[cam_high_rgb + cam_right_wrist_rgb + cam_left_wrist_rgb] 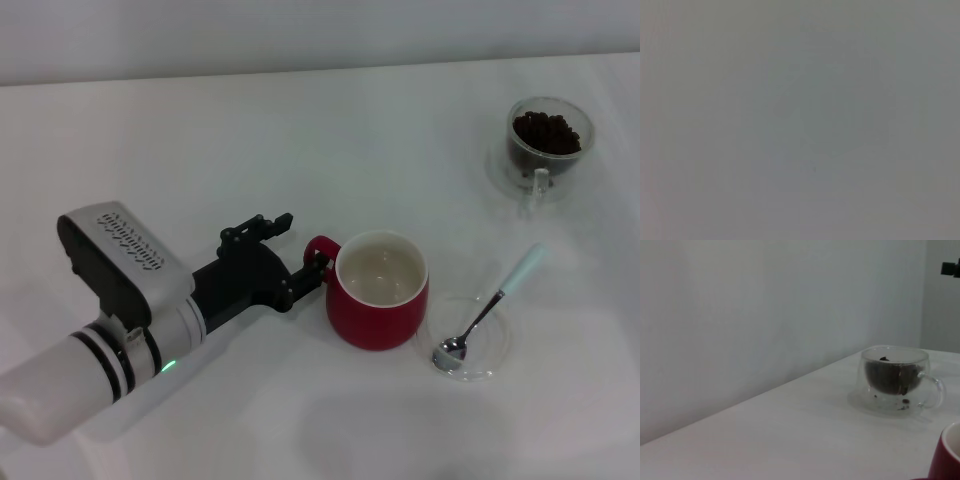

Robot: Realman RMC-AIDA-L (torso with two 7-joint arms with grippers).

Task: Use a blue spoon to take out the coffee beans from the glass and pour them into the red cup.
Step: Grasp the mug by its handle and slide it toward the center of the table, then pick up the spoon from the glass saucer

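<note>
The red cup (378, 320) stands upright in the middle of the table, its white inside bare, its handle toward my left arm. My left gripper (303, 243) is open at that handle, one finger behind it and one at its front side. The glass (548, 140) with the heap of coffee beans (545, 132) stands at the far right. The blue spoon (490, 305) lies to the right of the cup, its bowl in a flat glass saucer (500, 345). The left wrist view shows the glass (895, 377), the beans (887, 377) and the cup's edge (946, 457). My right gripper is out of view.
The white table (300, 150) runs back to a pale wall. A few loose bean crumbs lie in the bottom of the glass's outer wall (902, 402). The right wrist view shows only a plain grey surface.
</note>
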